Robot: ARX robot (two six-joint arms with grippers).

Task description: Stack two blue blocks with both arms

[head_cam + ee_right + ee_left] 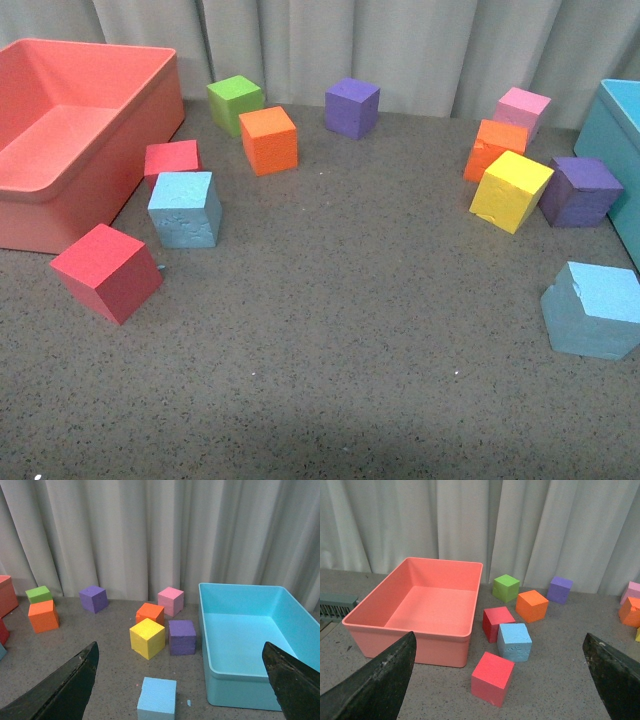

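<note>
One blue block [185, 208] rests on the grey table at the left, between two red cubes. In the left wrist view this blue block [514, 641] lies ahead of my open left gripper [502, 680], whose black fingers [380, 682] frame the picture. The other blue block [594, 310] sits at the right edge, with a chipped corner. The right wrist view shows that block [157, 696] between the spread fingers [62, 690] of my open right gripper [180, 680], nothing held. Neither arm appears in the front view.
A salmon bin [60, 190] stands at the left and a teal bin [620, 150] at the right. Red [107, 272], red [172, 159], orange [268, 139], green [235, 103], purple [351, 107], pink [523, 109], orange [494, 146], yellow [511, 190] and purple [581, 191] cubes lie around. A curtain [330, 45] hangs behind.
</note>
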